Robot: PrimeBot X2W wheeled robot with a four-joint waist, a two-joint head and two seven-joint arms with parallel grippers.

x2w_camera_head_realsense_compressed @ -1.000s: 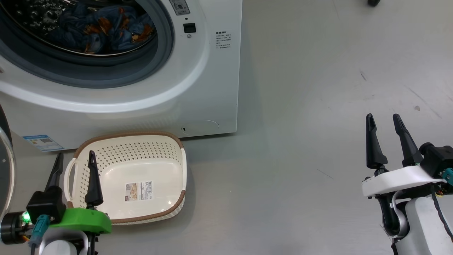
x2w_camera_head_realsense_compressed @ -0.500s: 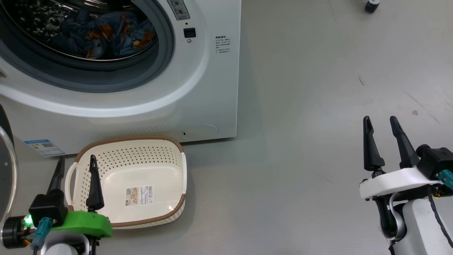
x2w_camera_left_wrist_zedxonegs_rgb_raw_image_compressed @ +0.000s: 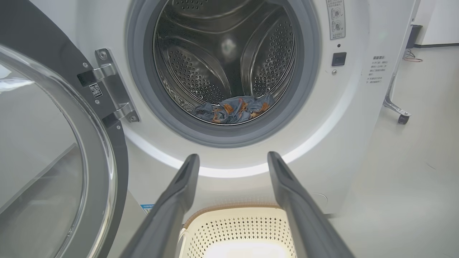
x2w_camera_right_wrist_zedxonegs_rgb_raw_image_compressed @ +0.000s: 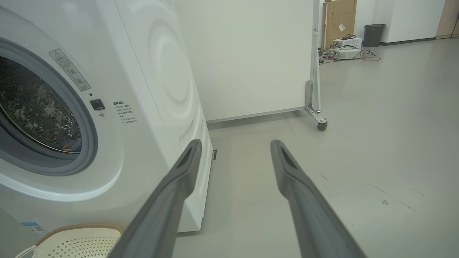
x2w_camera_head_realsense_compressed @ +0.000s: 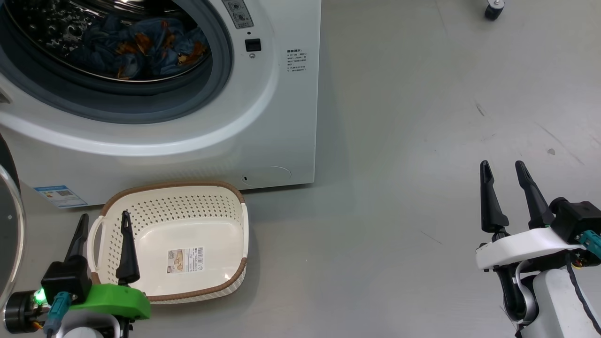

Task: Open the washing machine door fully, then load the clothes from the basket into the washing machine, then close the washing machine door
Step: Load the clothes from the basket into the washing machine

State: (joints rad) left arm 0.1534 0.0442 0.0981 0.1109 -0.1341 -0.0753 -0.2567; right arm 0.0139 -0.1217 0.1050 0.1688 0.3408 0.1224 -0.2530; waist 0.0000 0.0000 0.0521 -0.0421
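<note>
Our left gripper (x2w_camera_head_realsense_compressed: 104,217) and right gripper (x2w_camera_head_realsense_compressed: 501,166) both gape wide, empty; the shiny blue orange-printed clothes (x2w_camera_head_realsense_compressed: 141,49) lie inside the white front-loading washing machine (x2w_camera_head_realsense_compressed: 281,122), its black-rimmed glass door (x2w_camera_left_wrist_zedxonegs_rgb_raw_image_compressed: 53,161) open, cream perforated plastic basket (x2w_camera_head_realsense_compressed: 188,187) below

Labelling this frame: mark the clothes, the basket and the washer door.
blue orange-printed satin clothes (x2w_camera_left_wrist_zedxonegs_rgb_raw_image_compressed: 233,109): left wrist view, heap's middle.
cream perforated plastic basket (x2w_camera_head_realsense_compressed: 178,206): head view, far inner wall.
round black-rimmed glass door (x2w_camera_left_wrist_zedxonegs_rgb_raw_image_compressed: 46,154): left wrist view, glass bowl.
</note>
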